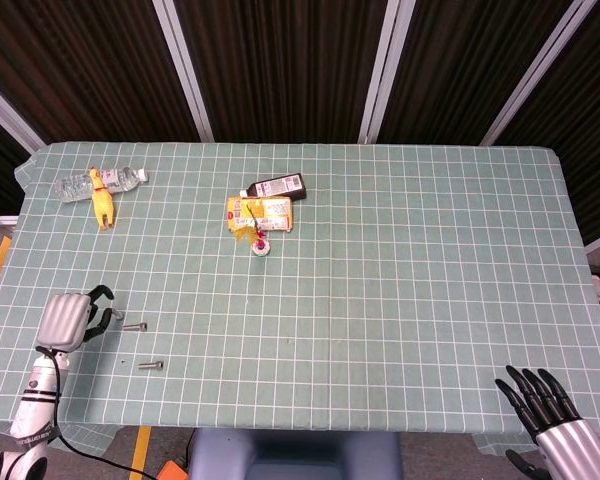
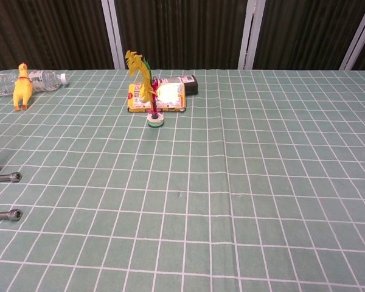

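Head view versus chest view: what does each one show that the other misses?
Only the head view shows the two robot hands: the left robot hand by a bolt, and the right robot hand at the table's near corner, fingers spread and holding nothing. Only the chest view shows the feathered toy standing upright, its yellow feathers rising above its round base. Both show the green checked table, water bottle, yellow rubber chicken, yellow packet, dark bottle and three bolts.

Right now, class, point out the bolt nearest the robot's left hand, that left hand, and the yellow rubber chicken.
Bolt (image 1: 133, 326), head view, middle of its shank.
Left hand (image 1: 72, 320), head view, back of the hand.
Yellow rubber chicken (image 2: 20, 89), chest view, its body.
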Controlling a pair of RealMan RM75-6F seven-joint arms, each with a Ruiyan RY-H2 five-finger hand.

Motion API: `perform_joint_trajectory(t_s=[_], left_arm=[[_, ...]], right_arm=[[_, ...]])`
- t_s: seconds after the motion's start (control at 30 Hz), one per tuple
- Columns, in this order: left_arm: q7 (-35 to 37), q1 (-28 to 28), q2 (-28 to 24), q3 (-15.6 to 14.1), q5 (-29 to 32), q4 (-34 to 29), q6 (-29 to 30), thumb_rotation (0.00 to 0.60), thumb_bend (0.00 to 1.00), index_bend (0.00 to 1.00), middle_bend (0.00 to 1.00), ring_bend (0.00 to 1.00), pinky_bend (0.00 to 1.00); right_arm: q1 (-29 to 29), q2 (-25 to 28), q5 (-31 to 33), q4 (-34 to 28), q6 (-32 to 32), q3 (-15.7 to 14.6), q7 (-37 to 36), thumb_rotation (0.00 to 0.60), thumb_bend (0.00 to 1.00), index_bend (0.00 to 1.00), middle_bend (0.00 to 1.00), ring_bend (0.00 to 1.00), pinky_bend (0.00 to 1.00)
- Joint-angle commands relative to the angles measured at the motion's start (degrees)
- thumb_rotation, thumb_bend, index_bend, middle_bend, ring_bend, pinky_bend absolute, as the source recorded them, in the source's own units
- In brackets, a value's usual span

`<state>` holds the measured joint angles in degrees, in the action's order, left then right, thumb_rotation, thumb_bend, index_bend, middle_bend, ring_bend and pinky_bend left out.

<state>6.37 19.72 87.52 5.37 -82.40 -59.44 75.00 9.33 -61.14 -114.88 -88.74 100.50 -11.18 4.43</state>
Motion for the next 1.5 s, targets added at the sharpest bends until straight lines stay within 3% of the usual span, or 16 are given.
perform_joint_trajectory(t_s=[0.03, 0.27, 0.47, 0.7, 1.03, 1.5], left_arm=[[1.31, -1.61, -2.02, -0.83, -1.83, -4.20, 2.76, 0.600, 0.46, 0.44, 1.00, 1.00, 1.00], [-0.60, -4.21, -3.64, -4.51, -3.44, -10.43, 3.31, 0.600, 0.46, 0.44, 1.00, 1.00, 1.00], [-5.64, -5.38, -0.75, -5.61, -3.72, -8.34, 3.72, 0.600, 0.46, 0.42, 1.00, 1.00, 1.00], [-7.18, -5.44, 1.98, -5.50, -2.48, -4.75, 1.61, 0.600, 0.46, 0.41, 1.00, 1.00, 1.00], [-9.80, -5.25, 2.12, -4.88, -0.50, -4.50, -1.10, 0.600, 0.46, 0.32, 1.00, 1.00, 1.00], [-11.79, -3.86, 3.07, -3.70, 1.61, -3.42, -4.93, 0.600, 0.46, 0.32, 1.00, 1.00, 1.00]], right_arm=[[0.04, -0.03, -0.26, 0.03, -0.02, -0.15, 0.16, 0.600, 0.18, 0.00, 0.00, 0.00, 0.00], [0.26, 0.03, -0.73, 0.32, 0.75, -0.25, -0.20, 0.600, 0.18, 0.00, 0.00, 0.00, 0.00], [0.37, 0.31, -1.07, 0.56, 1.25, -0.45, -0.85, 0.600, 0.18, 0.00, 0.00, 0.00, 0.00], [0.47, 0.48, -1.03, 0.75, 1.85, -0.34, -1.46, 0.600, 0.18, 0.00, 0.00, 0.00, 0.00], [0.45, 0.50, -1.08, 0.62, 1.48, -0.41, -1.25, 0.600, 0.18, 0.00, 0.00, 0.00, 0.00], [0.43, 0.64, -0.79, 0.50, 1.52, -0.27, -1.57, 0.600, 0.18, 0.00, 0.00, 0.00, 0.00]])
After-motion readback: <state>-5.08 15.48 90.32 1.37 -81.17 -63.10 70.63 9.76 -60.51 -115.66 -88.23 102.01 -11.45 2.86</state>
